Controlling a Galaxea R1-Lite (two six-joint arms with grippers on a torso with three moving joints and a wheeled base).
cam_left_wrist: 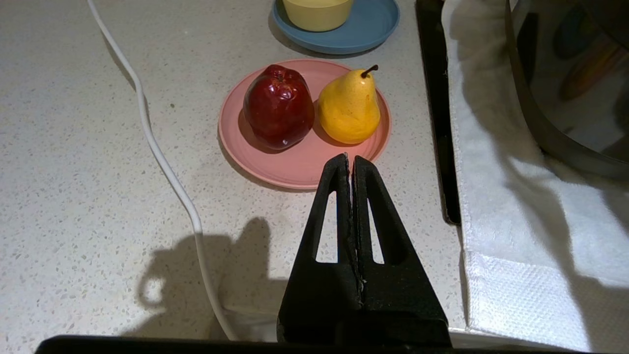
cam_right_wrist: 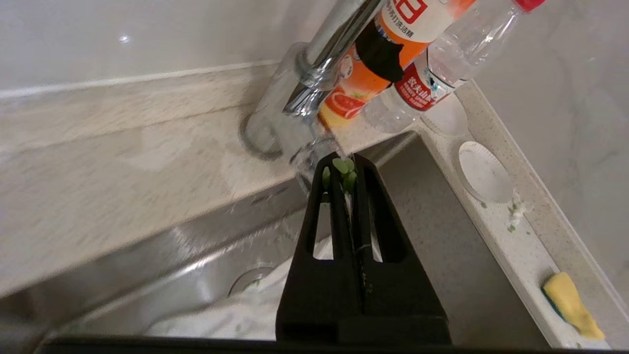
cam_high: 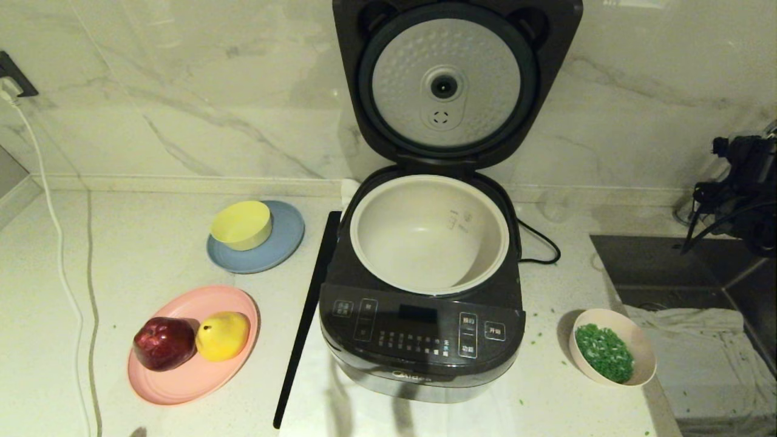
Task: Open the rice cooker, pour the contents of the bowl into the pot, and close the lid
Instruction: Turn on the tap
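One rice cooker sits mid-frame, its lid raised upright above the bare pot. Lower right, the bowl holds green contents. Right gripper, pressed together, hangs over the sink; left gripper likewise closed beside a pink plate.

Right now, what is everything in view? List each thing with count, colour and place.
rice cooker: one, dark grey, centre of counter
lid: one, dark with silver inner plate, raised open
pot: one, off-white, inside cooker, looks empty
bowl: one, pale pink-cream, right of cooker
contents: green bits, in that bowl
yellow bowl: one, on blue plate, left of cooker
pink plate: one, front left, bearing red apple and yellow pear
sink: one, grey, far right
left gripper: black, fingers shut, above counter near pink plate
right gripper: black, fingers shut, over sink, green bits stuck to it
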